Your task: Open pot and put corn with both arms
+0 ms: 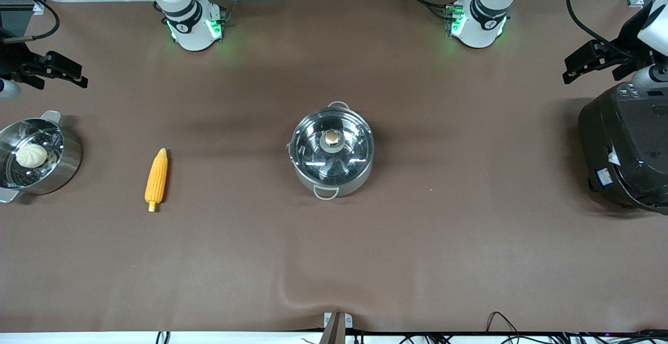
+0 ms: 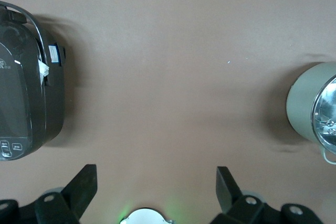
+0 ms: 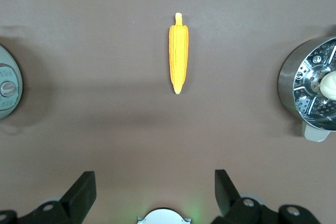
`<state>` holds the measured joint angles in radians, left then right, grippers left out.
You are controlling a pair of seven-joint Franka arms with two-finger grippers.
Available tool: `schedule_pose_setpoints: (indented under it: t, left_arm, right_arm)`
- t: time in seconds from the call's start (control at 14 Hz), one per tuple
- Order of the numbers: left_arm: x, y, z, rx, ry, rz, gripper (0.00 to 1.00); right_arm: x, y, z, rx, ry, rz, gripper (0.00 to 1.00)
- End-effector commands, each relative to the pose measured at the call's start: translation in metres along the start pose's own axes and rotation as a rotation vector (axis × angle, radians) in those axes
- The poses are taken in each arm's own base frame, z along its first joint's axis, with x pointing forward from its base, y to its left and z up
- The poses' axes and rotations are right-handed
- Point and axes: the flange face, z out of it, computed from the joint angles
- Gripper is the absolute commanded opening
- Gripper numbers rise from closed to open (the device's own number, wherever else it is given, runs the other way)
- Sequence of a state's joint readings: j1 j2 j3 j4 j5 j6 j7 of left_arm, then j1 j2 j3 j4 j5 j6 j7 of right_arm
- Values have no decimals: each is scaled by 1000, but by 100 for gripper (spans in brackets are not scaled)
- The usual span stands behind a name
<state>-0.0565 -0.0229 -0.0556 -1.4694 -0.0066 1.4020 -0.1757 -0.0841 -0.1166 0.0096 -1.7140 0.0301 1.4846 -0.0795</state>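
The glass lid sits on the pot. The corn lies on the desk. The left hand and right hand are spread wide, holding nothing

1. Pot: pale grey-green wall, clear glass lid, coppery knob.
2. Corn: matt yellow-orange, ribbed with kernels.
3. Table: matt brown cover, smooth.
4. Cooker: glossy black plastic.
5. Second pot at the table's nine o'clock: polished steel, perforated insert.
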Motion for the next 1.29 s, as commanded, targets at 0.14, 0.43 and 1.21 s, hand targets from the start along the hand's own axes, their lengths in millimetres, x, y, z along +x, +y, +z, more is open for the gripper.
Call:
schedule_pose_setpoints:
  t: [0.14, 0.43, 1.21]
  left_arm:
    - [1, -3, -1, 0, -8, 18, 100]
    - [11, 2, 8, 34, -18, 27, 100]
    - [-7, 231, 71, 59, -37, -121, 100]
  right_arm:
    - [1, -5, -1, -11, -3, -5, 100]
    - [0, -5, -2, -11, -2, -5, 100]
    - [6, -8, 5, -11, -11, -12, 100]
